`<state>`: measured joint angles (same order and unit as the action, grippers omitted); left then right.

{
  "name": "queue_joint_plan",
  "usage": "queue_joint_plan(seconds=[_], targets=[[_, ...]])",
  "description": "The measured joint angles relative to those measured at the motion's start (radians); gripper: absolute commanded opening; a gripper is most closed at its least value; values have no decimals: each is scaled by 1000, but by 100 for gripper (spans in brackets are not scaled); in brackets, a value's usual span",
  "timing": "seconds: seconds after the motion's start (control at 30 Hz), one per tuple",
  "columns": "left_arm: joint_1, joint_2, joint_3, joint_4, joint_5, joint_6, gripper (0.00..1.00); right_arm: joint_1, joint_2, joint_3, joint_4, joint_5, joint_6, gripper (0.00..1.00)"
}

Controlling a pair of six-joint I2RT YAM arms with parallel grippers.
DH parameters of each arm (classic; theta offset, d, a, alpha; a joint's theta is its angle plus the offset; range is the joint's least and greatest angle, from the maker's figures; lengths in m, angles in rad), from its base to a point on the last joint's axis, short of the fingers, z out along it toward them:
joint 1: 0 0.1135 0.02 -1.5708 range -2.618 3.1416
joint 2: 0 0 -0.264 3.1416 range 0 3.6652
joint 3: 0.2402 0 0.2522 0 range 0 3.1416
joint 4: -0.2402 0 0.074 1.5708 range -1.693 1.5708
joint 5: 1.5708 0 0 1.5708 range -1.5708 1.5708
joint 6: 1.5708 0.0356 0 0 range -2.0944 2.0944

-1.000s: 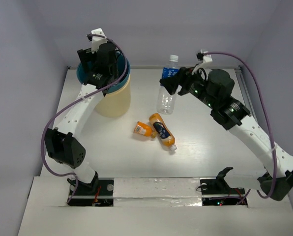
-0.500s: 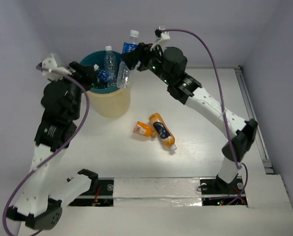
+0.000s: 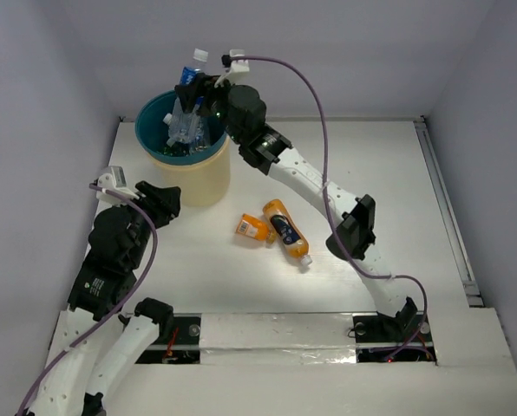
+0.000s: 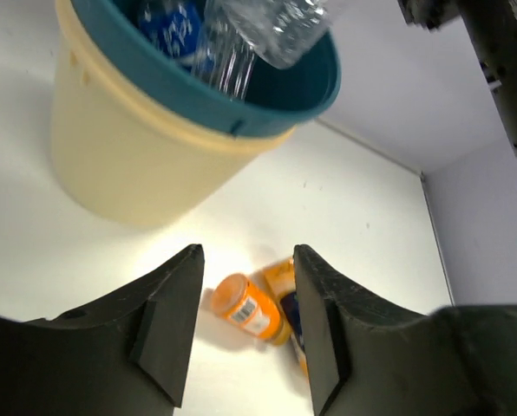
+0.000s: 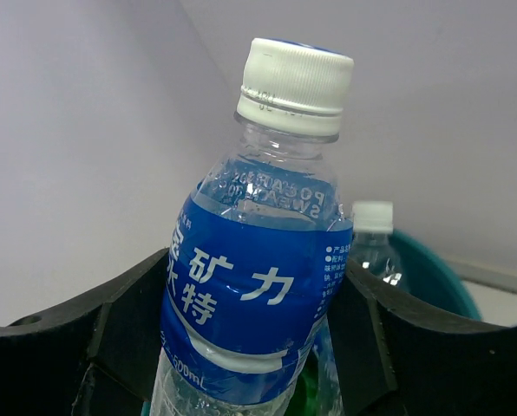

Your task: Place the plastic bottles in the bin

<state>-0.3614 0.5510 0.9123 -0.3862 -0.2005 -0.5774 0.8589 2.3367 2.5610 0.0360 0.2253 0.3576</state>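
Over the bin (image 3: 199,184) | right arm (image 3: 300,172) outstretched, right gripper (image 3: 192,97) pinching clear bottle (image 5: 257,279) | left gripper (image 4: 245,290) spread

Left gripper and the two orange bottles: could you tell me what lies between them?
Only bare table separates the left gripper from the orange bottles, as the top view shows.
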Motion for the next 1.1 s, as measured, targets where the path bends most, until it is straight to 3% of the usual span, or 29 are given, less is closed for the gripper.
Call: queue_joint_plan(seconds=[0.1, 0.13, 0.23, 0.3, 0.5, 0.57, 0.6, 0.63, 0.67, 0.7, 0.73, 0.77, 0.93, 1.03, 1.07, 1.1], targets=[[0, -25, -39, -16, 35, -25, 55, 26, 34, -3, 0, 10, -53, 96], [0, -32, -51, -16, 47, -34, 63, 34, 43, -3, -2, 12, -74, 99], [0, -47, -88, -17, 86, -60, 80, 53, 53, -6, -22, 10, -116, 100], [2, -53, -111, -16, 113, -76, 84, 61, 44, -19, -18, 3, -132, 100], [2, -51, -204, 13, 210, -125, 86, 63, -43, -44, -45, -17, -161, 100], [0, -41, -251, 35, 243, -143, 85, 63, -124, -103, -56, -14, -173, 89], [-8, -33, -274, 53, 251, -156, 85, 61, -187, -158, -55, -11, -179, 77], [-26, -21, -298, 68, 257, -170, 84, 59, -250, -220, -52, -6, -183, 60], [-55, -6, -319, 79, 256, -186, 84, 59, -343, -328, -19, 3, -190, 31], [-93, 9, -338, 95, 247, -204, 84, 57, -430, -425, -19, 8, -193, 15], [-147, 28, -357, 117, 237, -225, 84, 57, -531, -544, 10, 19, -195, 1], [-199, 47, -371, 135, 228, -246, 84, 56, -615, -644, 34, 27, -192, 0], [-430, 211, -401, 250, 127, -354, 91, 57, -1006, -1104, 79, 56, -156, 9], [-475, 316, -407, 308, 66, -411, 99, 57, -1159, -1337, 59, 61, -108, 35], [-477, 334, -412, 319, 49, -429, 99, 57, -1191, -1398, 35, 64, -91, 60], [-477, 348, -418, 330, 28, -450, 99, 56, -1217, -1456, 13, 68, -69, 71]])
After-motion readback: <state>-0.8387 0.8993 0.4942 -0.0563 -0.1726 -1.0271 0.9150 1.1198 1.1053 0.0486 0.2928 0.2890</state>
